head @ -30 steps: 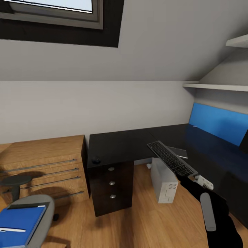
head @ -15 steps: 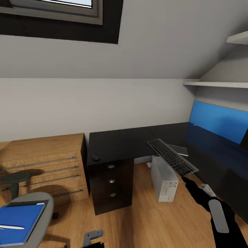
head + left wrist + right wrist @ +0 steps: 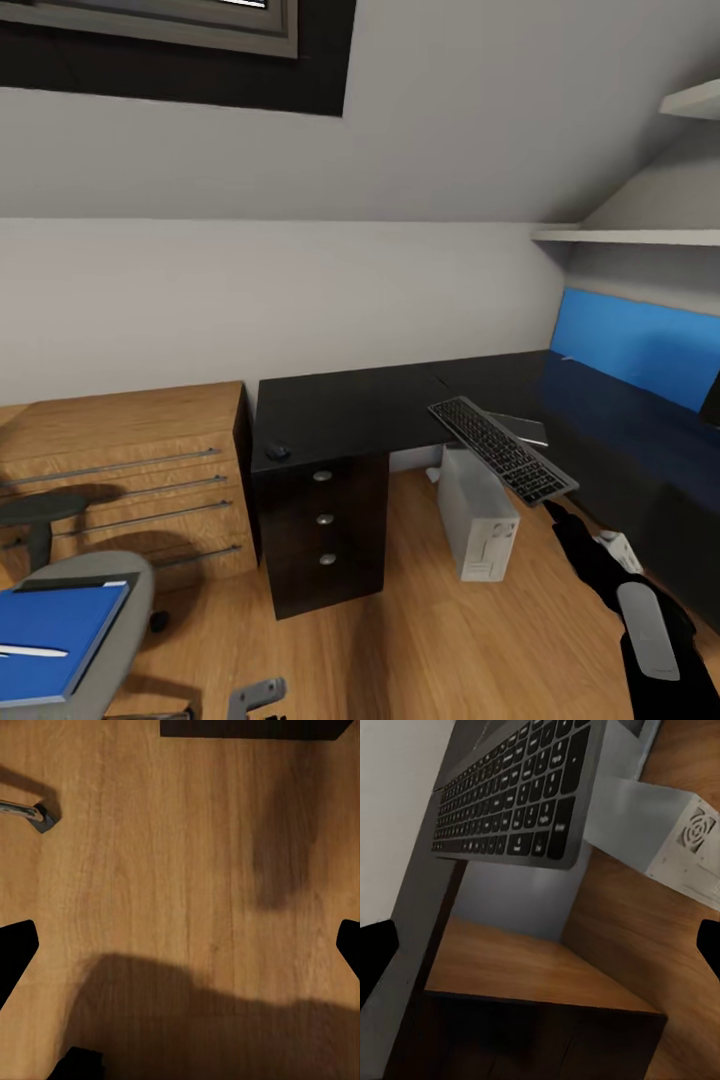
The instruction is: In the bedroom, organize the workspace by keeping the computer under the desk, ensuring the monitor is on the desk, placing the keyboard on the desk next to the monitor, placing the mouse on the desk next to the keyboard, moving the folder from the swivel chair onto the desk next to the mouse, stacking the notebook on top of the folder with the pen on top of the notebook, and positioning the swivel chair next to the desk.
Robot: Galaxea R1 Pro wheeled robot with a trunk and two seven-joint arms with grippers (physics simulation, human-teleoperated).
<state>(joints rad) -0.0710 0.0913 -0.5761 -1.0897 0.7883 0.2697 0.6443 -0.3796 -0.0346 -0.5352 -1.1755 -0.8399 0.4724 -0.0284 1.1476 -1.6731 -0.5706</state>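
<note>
The dark keyboard (image 3: pixel 500 450) (image 3: pixel 514 787) lies slanted across the inner corner of the black desk (image 3: pixel 350 410), its near end jutting out above the grey-white computer (image 3: pixel 480 515) (image 3: pixel 660 832) on the floor. My right gripper (image 3: pixel 556 512) (image 3: pixel 540 945) is open just short of that near end, not touching it. Beside the keyboard on the desk lies the grey notebook (image 3: pixel 522 428). The mouse (image 3: pixel 277 451) sits at the desk's left front corner. On the swivel chair (image 3: pixel 130 590) rests the blue folder (image 3: pixel 55 625) with the white pen (image 3: pixel 30 651). My left gripper (image 3: pixel 180 945) is open over the floor.
A light wood drawer chest (image 3: pixel 120 480) stands left of the desk's dark drawer unit (image 3: pixel 325 530). A blue wall panel (image 3: pixel 630 345) backs the desk's right wing, with white shelves (image 3: pixel 630 237) above. A chair caster (image 3: pixel 34 814) is near my left gripper.
My right gripper has let go of the keyboard's near end and drawn back toward me. The keyboard stays on the desk corner. The head camera has tilted slightly, shifting the whole view.
</note>
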